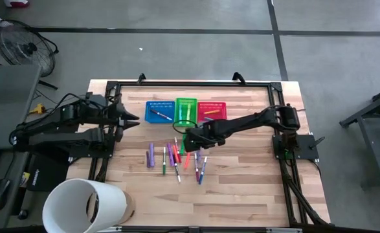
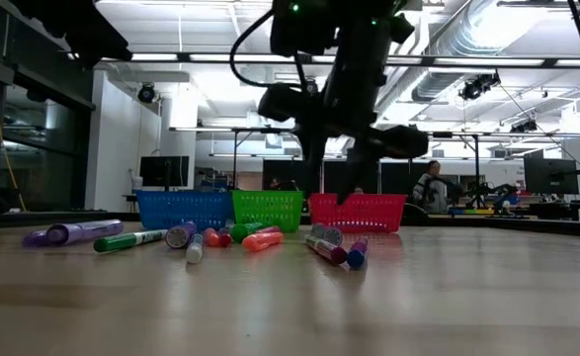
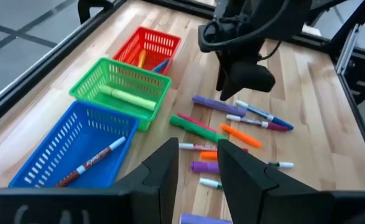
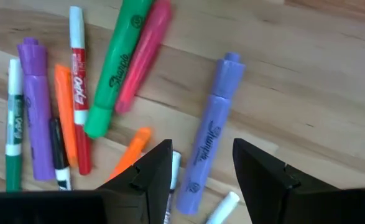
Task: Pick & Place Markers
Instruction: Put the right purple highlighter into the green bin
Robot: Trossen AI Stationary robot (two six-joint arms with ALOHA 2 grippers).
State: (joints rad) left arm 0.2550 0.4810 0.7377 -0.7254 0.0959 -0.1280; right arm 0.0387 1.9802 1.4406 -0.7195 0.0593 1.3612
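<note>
Markers [image 1: 177,158]: loose cluster on table [image 1: 241,188], before three baskets [image 1: 186,110]. Right gripper [image 4: 198,165]: over cluster, fingers apart, empty. Left gripper [image 3: 194,165]: off at table's left side, fingers apart, empty.

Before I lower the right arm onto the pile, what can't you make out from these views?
- Right gripper, open above the purple marker: its height over the table; the right wrist view looks straight down.
- Low view: that arm hides part of the red basket.
- High view: the markers under the right arm are hidden.
- Left wrist view: the left gripper covers the nearest markers.
</note>
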